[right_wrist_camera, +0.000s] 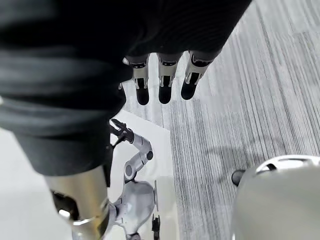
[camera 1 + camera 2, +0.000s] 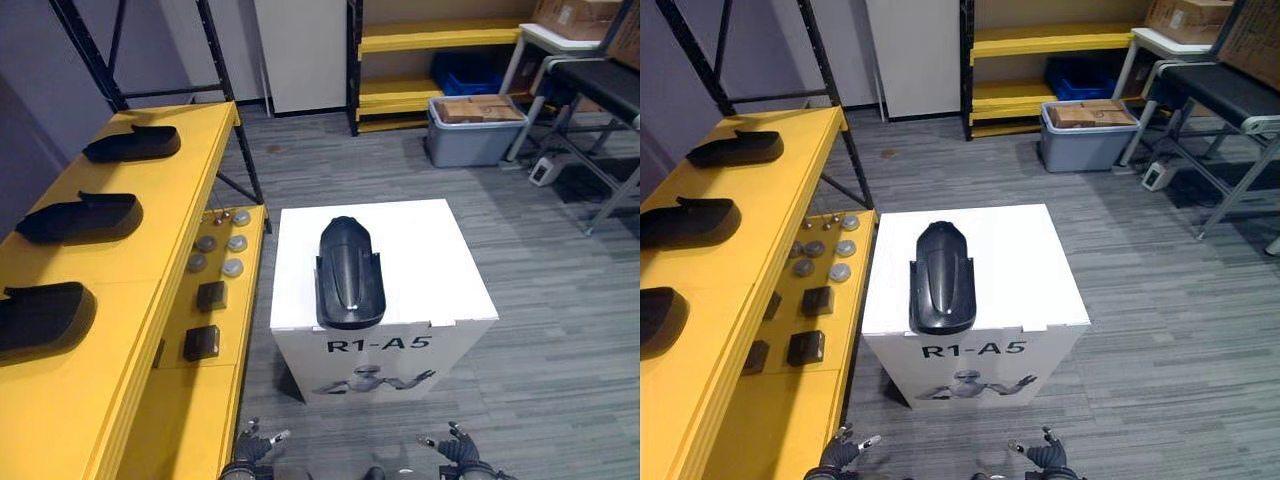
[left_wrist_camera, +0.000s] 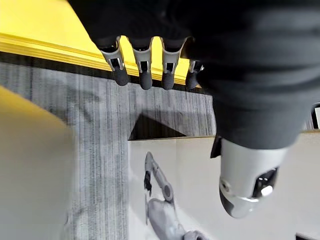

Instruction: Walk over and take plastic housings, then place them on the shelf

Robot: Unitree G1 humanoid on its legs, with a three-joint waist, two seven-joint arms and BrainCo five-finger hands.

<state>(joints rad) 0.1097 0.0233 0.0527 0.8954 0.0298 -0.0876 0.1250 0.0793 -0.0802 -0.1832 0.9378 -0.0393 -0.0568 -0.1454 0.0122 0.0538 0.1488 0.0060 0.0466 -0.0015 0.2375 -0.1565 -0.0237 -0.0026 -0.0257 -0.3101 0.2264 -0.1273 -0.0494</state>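
A black plastic housing [image 2: 350, 272] lies lengthwise on top of a white box [image 2: 430, 260] straight ahead. Three more black housings rest on the yellow shelf [image 2: 150, 215] to my left: one far [image 2: 132, 143], one in the middle [image 2: 80, 217], one near [image 2: 42, 315]. My left hand [image 2: 254, 449] and right hand [image 2: 458, 447] hang low at the bottom edge, in front of the box and below its top. Both hold nothing. In the wrist views the left fingers [image 3: 145, 70] and right fingers [image 1: 164, 82] are relaxed and straight.
On the lower yellow shelf level lie several grey discs [image 2: 218, 250] and two small black blocks [image 2: 203, 340]. A grey bin with cardboard boxes [image 2: 472, 128] stands at the far right by another yellow rack [image 2: 440, 40]. A table frame [image 2: 590, 110] fills the right background.
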